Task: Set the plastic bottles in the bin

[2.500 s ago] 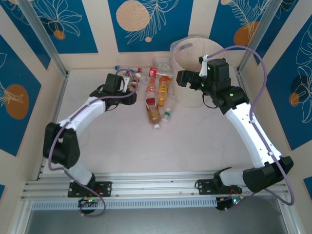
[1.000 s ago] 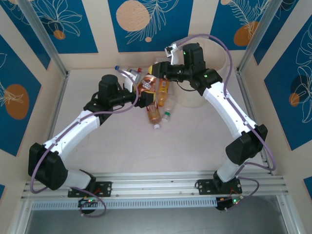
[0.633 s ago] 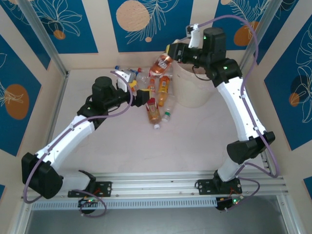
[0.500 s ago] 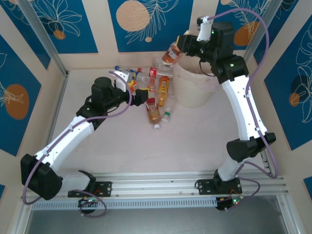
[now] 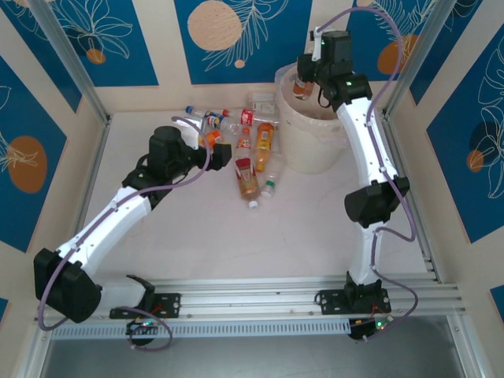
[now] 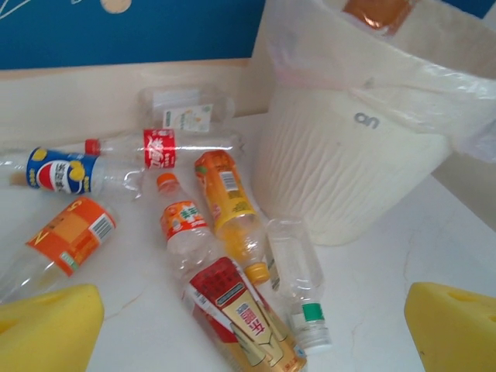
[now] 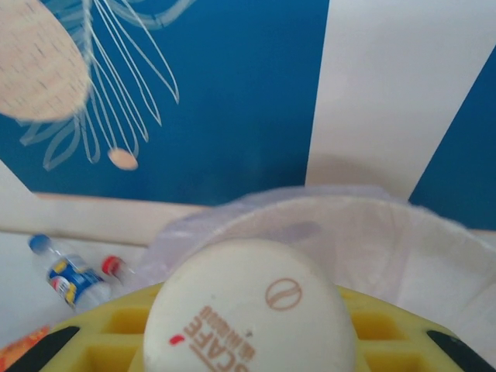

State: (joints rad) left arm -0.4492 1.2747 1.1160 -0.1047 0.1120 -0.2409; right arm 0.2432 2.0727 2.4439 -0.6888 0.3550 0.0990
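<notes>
Right hand [image 5: 302, 77] is clamped on a brown-labelled bottle [image 5: 298, 89], raised over the open mouth of the bin [image 5: 313, 150] at the back of the table [image 5: 197, 236], right of centre. In the right wrist view the bottle's white cap [image 7: 248, 318] sits between the yellow fingers [image 7: 372, 333], with the bin's lined rim [image 7: 387, 225] just beyond it.

Left hand [image 5: 217, 148] is wide open and grips nothing, well above the table beside the bottle pile, left of the bin. Its yellow fingers [image 6: 46, 325] frame the pile in the left wrist view.

The other bottles lie on their sides on the table:
- red-label bottle [image 6: 236, 314], at the front of the pile
- clear green-capped bottle [image 6: 298, 275], near the bin's base
- two orange-label bottles [image 6: 225, 194], side by side
- further orange-label bottle [image 6: 70, 236], at the left
- blue-label bottle [image 6: 58, 172] and red-banded bottle [image 6: 159, 147], by the back wall
</notes>
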